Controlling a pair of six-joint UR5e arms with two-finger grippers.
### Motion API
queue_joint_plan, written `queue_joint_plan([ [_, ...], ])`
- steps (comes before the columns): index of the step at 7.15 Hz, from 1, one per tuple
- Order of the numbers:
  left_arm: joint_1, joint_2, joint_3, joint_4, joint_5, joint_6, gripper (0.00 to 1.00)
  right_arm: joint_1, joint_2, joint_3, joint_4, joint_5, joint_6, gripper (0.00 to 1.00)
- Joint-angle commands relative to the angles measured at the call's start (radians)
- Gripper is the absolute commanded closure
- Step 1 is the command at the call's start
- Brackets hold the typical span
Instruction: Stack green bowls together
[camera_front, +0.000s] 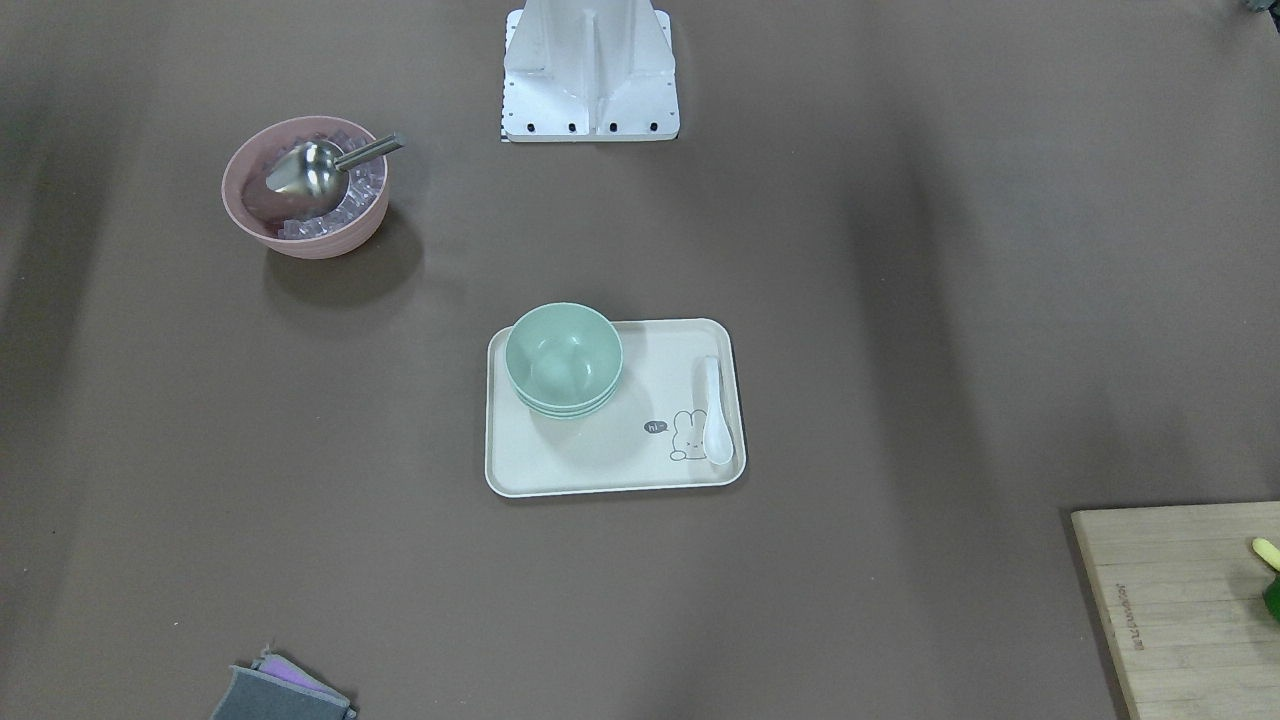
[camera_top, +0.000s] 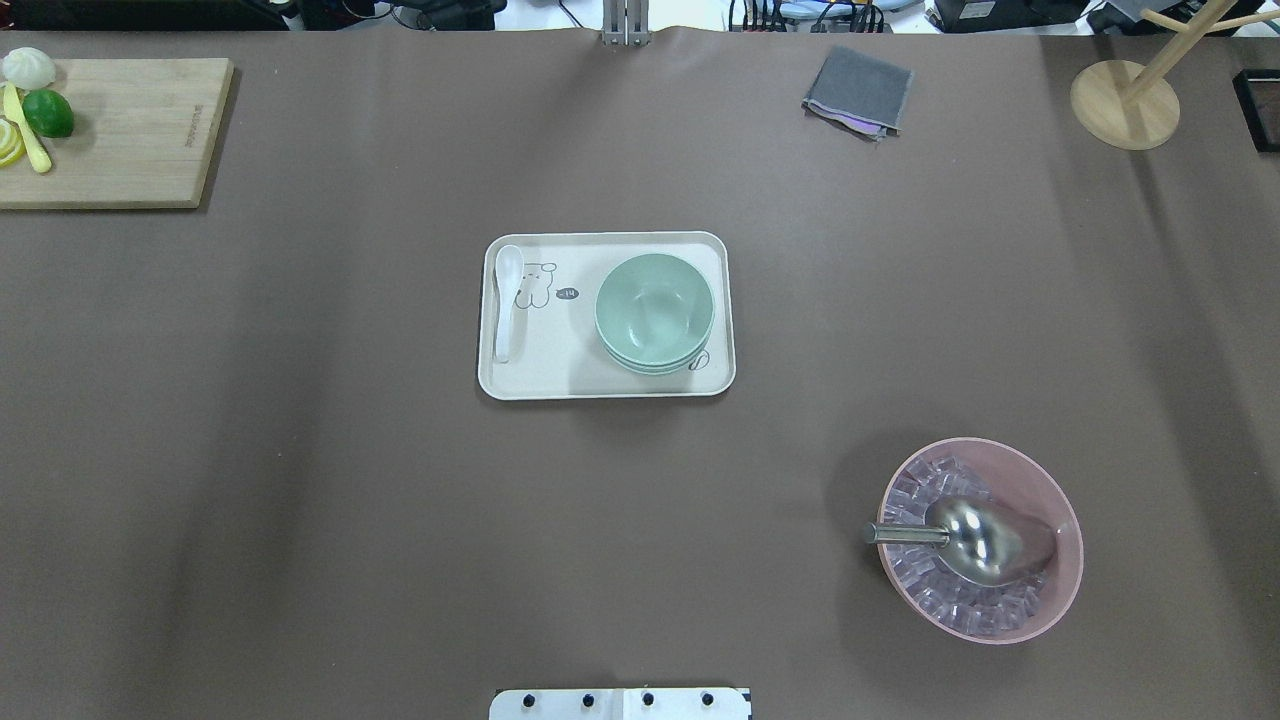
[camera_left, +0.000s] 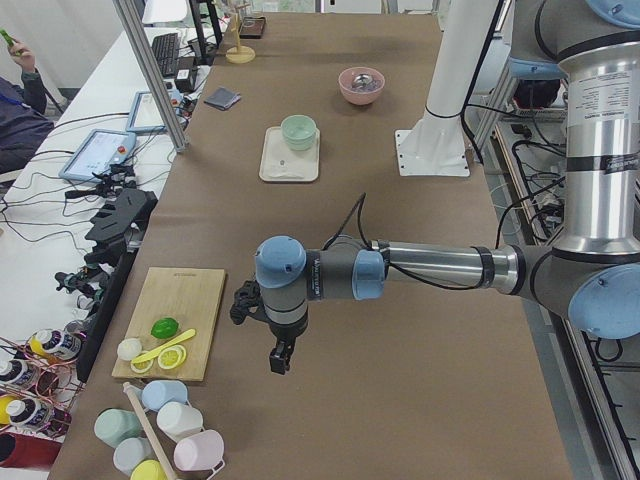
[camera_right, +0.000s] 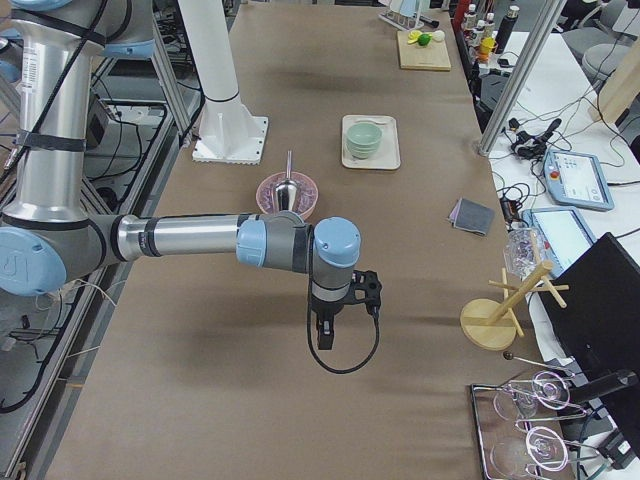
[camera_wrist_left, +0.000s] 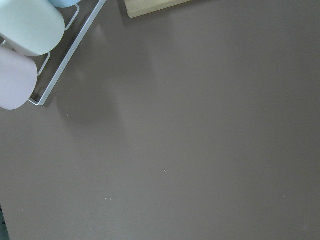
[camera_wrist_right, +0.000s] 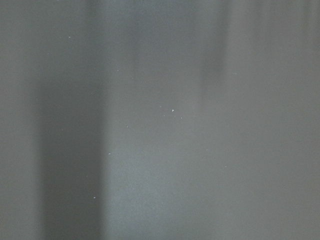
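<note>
The three green bowls sit nested in one stack on the right part of a cream tray. The stack also shows in the front-facing view, in the left view and in the right view. My left gripper hangs over bare table far from the tray, near the cutting board. My right gripper hangs over bare table at the other end. Both show only in the side views, so I cannot tell whether they are open or shut. The right wrist view shows only tabletop; the left also shows cups on a rack and the edge of the cutting board.
A white spoon lies on the tray's left part. A pink bowl with ice and a metal scoop stands near right. A cutting board with fruit is far left, a grey cloth far right, a wooden stand beyond.
</note>
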Motion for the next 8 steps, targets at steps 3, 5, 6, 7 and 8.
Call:
queue_joint_plan([
  [3,0.000,-0.005,0.000,0.000,-0.002,-0.008,0.02,-0.005,0.002,0.000,0.000,0.001,-0.001,0.00],
  [5,0.000,-0.008,-0.002,-0.002,-0.003,-0.006,0.02,-0.007,0.004,0.000,0.000,0.001,-0.002,0.00],
  [6,0.000,-0.011,0.000,-0.002,-0.003,-0.008,0.02,-0.008,0.005,0.000,0.000,-0.001,-0.002,0.00],
  [7,0.000,-0.014,0.003,0.000,-0.003,-0.009,0.02,-0.008,0.007,0.000,0.000,-0.001,-0.002,0.00],
  [8,0.000,-0.014,0.003,-0.002,-0.003,-0.003,0.02,-0.014,0.010,0.000,0.000,-0.001,-0.002,0.00],
])
